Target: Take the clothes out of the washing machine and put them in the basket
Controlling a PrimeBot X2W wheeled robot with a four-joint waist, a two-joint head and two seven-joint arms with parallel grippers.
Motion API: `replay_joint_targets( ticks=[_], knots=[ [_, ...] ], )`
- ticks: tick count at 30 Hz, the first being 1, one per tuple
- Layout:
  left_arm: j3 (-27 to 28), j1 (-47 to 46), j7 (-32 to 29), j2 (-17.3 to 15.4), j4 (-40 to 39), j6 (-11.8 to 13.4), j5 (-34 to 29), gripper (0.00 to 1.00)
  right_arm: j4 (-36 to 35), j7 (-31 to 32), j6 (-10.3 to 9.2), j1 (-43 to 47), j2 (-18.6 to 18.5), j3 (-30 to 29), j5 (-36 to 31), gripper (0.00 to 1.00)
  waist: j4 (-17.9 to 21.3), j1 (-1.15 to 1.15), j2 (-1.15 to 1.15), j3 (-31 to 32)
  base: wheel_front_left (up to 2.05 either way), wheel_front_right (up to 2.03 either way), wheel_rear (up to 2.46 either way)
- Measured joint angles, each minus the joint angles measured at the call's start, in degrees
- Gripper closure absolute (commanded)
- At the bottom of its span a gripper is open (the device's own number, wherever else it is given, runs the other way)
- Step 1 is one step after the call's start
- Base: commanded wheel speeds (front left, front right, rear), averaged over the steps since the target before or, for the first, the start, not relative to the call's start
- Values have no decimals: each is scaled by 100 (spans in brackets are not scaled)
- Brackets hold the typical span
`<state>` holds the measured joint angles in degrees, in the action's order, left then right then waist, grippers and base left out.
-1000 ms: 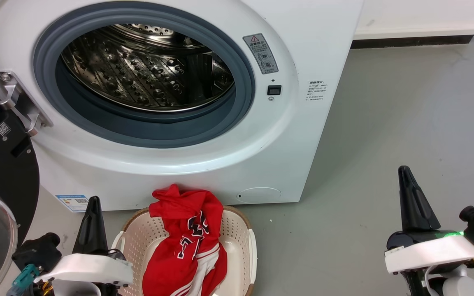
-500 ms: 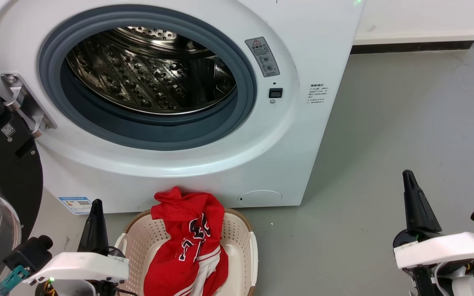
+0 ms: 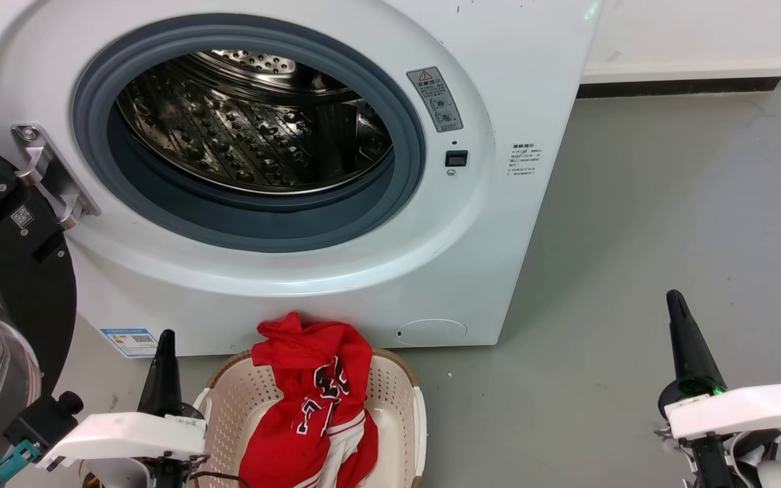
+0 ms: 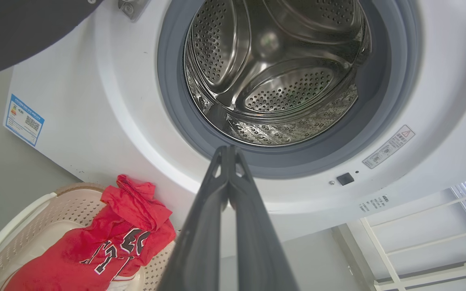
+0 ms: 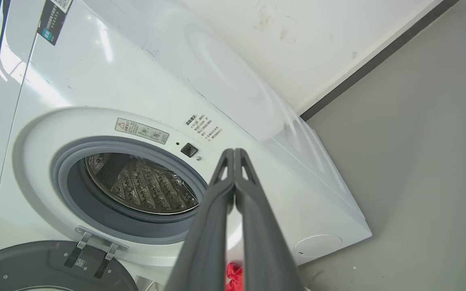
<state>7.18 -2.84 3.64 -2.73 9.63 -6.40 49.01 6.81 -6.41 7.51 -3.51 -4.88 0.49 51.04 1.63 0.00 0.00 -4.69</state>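
Red clothes [image 3: 316, 413] are lying in the basket [image 3: 394, 383] at six o'clock, the washing machine [image 3: 499, 224] looking empty. The left gripper [image 3: 167, 339] and right gripper [image 3: 674, 301] are idling closed, empty; checking the drum [image 4: 281, 81] floor seems wise.

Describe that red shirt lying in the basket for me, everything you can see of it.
The red jersey is soft, crumpled cloth with black-and-white lettering and white striped trim near its lower edge. It lies lengthwise in the cream basket, resting on it, its top bunched up over the far rim, just in front of the washing machine.
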Motion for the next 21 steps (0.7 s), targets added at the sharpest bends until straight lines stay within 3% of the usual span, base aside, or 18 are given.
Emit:
replay_joint_targets(
  ticks=[21],
  knots=[
    [-21, -111, -381, -2, 169, -24, 1637, 100, 265, 396, -1, -94, -15, -136, 1661, 100, -49, 0, 0, 137, 0, 0, 0]
  ],
)
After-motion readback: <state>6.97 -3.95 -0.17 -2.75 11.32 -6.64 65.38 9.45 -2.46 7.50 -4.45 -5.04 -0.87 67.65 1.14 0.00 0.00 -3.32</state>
